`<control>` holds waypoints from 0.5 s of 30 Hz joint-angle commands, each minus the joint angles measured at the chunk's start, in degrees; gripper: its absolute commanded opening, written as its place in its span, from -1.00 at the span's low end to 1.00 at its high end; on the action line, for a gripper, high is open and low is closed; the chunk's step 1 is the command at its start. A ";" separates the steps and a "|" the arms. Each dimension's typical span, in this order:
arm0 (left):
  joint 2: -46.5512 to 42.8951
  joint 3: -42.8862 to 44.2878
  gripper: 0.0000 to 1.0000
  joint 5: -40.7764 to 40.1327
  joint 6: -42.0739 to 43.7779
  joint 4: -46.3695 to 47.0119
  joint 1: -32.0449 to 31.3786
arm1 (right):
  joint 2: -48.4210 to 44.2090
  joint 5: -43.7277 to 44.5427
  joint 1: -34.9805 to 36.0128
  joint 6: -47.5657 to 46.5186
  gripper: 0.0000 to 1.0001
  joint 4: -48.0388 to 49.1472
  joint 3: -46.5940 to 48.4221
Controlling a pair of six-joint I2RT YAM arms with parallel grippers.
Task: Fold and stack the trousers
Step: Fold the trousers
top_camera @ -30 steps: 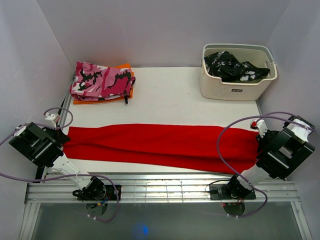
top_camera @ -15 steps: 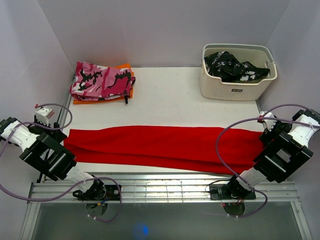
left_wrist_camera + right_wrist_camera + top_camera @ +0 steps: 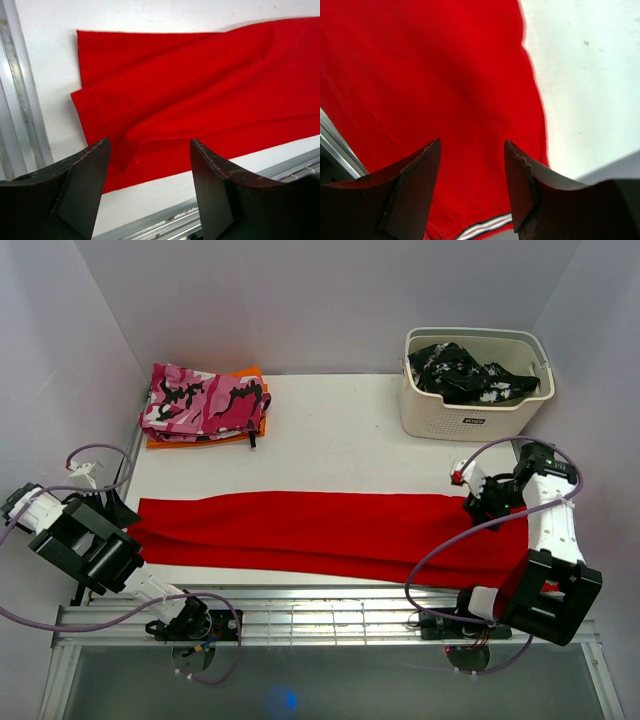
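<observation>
Tabletop [image 3: 340, 430] lies open between camouflage pile [image 3: 205, 403] and basket [image 3: 430, 415], behind trousers [image 3: 320, 530].

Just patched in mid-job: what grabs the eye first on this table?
The bright red trousers lie flat in a long band across the near side of the table. The left claw and the right claw hang open above its two ends, holding nothing. Behind, a pink camouflage garment lies far left and a basket of black-and-white clothes stands far right.

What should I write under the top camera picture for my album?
Red trousers stretched flat across the table, left gripper and right gripper open above the ends.
</observation>
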 commanded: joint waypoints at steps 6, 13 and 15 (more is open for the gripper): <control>-7.47 -6.52 0.52 -2.97 -2.29 3.73 0.21 | -7.06 8.06 5.85 2.01 0.14 5.01 -11.15; -19.84 -10.56 0.75 2.66 14.86 -4.98 -6.78 | -12.52 17.04 5.33 -1.88 0.17 8.79 -17.23; -22.75 -12.41 0.71 1.25 13.83 -2.36 -11.72 | -11.30 16.69 4.89 -0.12 0.21 9.49 -15.65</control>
